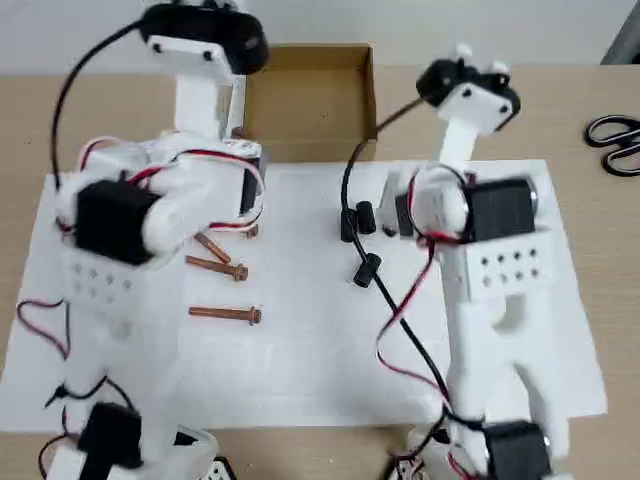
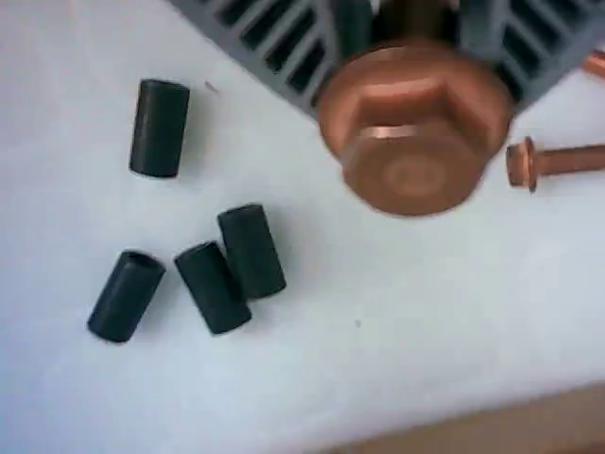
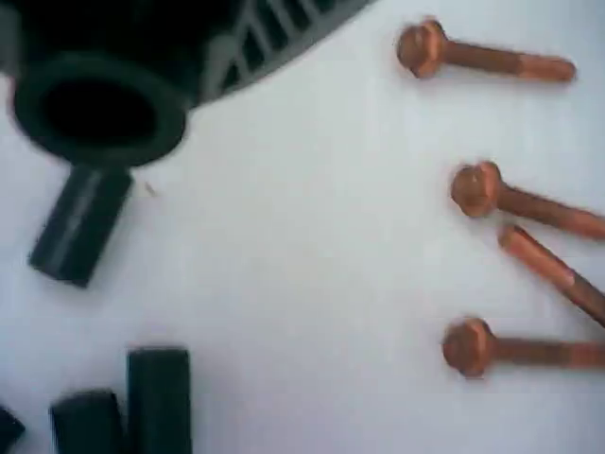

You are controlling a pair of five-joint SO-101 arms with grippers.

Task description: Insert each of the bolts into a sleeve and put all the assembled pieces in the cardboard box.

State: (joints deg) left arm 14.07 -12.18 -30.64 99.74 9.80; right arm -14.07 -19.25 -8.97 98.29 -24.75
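Left jaws pinching bolt (image 2: pixel 413 132); right jaws pinching sleeve (image 3: pixel 102 144); spare bolts (image 1: pixel 225 314), sleeves (image 2: pixel 159 128) lying loose on sheet (image 1: pixel 300 370)

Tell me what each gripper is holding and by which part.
Left gripper: a copper bolt, clamped by its shank, head sticking out. Right gripper: a black sleeve, gripped around its body, open end free.

scissors (image 1: pixel 612 143) lie on the wooden table (image 1: pixel 580 90).
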